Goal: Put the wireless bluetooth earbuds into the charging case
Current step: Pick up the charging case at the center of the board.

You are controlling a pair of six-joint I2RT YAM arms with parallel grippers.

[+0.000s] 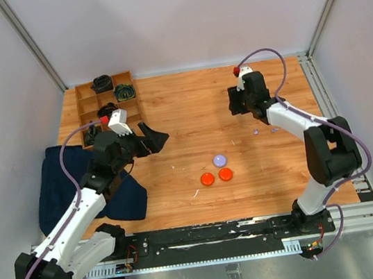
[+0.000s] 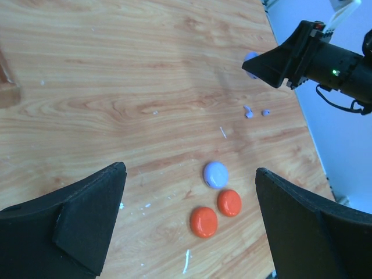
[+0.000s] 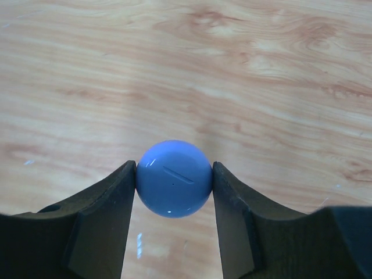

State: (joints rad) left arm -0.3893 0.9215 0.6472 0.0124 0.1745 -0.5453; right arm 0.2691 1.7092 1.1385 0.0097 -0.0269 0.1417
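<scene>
L: your left gripper gapes wide, empty | R: your right gripper is clamped on a lavender case | two lavender earbuds lie on the table, near your right arm.

No text, label, brand, number or sign can be read in any of the three views. The round lavender case, pinched between the fingers of the right gripper, bears only a short thin line on its glossy face, which is no letter or figure. In the left wrist view a small green light glows on the black housing of the other arm's wrist; any marking beside it is too small to tell.
</scene>
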